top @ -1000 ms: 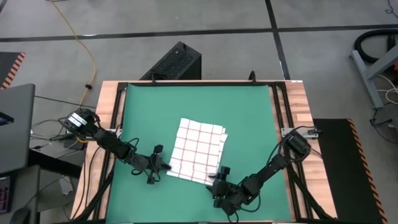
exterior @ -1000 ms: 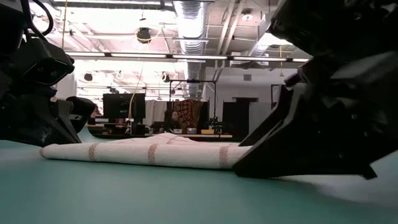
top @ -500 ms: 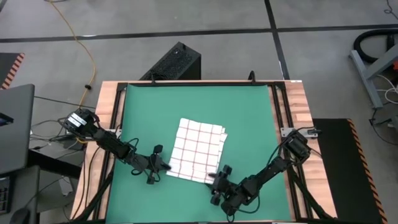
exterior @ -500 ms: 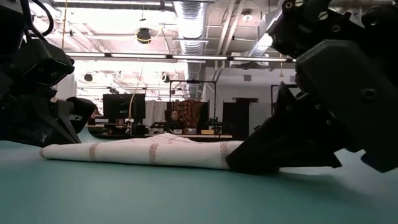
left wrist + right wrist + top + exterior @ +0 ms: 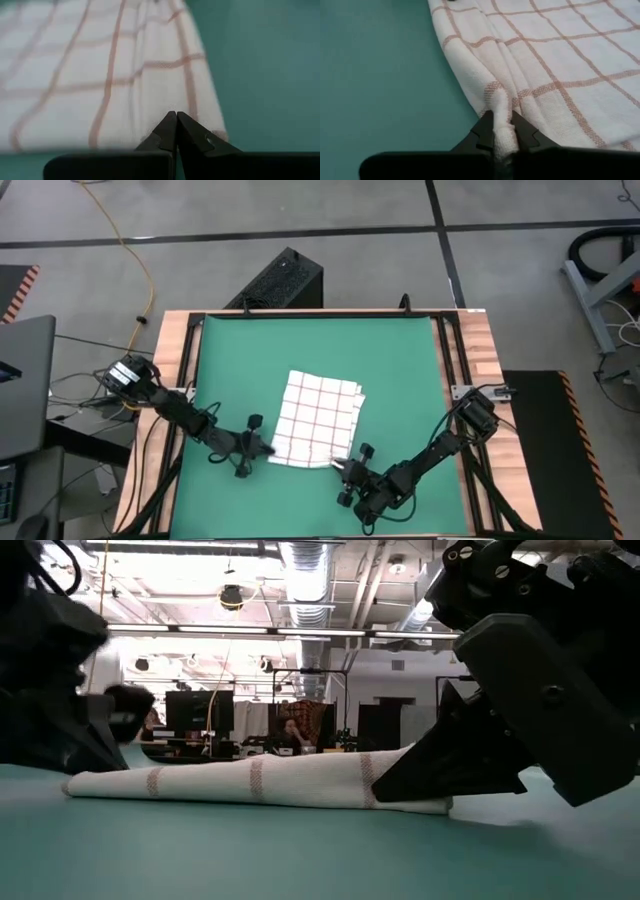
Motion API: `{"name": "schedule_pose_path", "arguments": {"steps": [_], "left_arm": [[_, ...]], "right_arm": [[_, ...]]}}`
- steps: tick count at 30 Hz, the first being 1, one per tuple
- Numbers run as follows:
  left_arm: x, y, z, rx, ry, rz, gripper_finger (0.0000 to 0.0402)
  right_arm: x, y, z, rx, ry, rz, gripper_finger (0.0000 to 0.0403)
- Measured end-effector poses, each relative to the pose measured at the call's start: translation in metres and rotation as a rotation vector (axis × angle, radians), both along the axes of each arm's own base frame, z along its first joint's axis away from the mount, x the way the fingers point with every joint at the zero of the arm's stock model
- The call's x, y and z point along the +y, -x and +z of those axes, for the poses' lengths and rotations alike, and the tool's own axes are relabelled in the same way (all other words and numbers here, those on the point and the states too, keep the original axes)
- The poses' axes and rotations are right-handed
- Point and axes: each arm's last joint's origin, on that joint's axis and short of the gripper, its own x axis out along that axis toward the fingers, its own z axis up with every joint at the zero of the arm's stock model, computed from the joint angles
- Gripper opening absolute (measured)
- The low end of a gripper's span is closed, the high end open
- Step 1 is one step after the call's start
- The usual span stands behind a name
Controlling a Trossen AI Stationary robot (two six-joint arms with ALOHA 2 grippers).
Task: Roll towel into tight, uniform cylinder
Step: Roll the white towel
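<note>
You've got a wide workshop behind the table, ceiling ducts and strip lights overhead, dark screens and a person seated far back in the low view. No writing or brand can be read anywhere. The green mat (image 5: 315,370) covers the table inside a wooden frame (image 5: 485,360). A black box (image 5: 280,280) sits on the floor beyond it, and a yellow cable (image 5: 135,255) snakes past on the concrete.

Your towel (image 5: 318,420) lies near the mat's front middle, its near edge bunched into a low roll (image 5: 250,780). Your left gripper (image 5: 262,448) is at the towel's near left corner, fingers (image 5: 167,132) pressed together at the cloth's edge. Your right gripper (image 5: 340,465) is at the near right corner, closed narrow on a pinched fold of towel (image 5: 502,125). In the low view the roll's right end shows just below its fingers.
</note>
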Motion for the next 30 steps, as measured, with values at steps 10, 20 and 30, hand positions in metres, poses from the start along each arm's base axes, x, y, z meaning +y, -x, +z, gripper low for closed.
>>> {"name": "schedule_pose_path", "arguments": {"steps": [10, 20, 30], "left_arm": [[-0.009, 0.008, 0.004, -0.109, -0.4, 0.005, 0.0], [-0.003, 0.005, -0.002, -0.041, -0.358, 0.015, 0.0], [0.015, -0.005, -0.006, 0.028, -0.293, -0.044, 0.0]], "right_arm": [[0.002, 0.002, 0.0, -0.001, 0.0, 0.008, 0.004], [0.003, 0.002, 0.0, 0.0, 0.002, 0.01, 0.004], [0.005, 0.002, 0.043, 0.022, -0.076, 0.109, 0.004]]}}
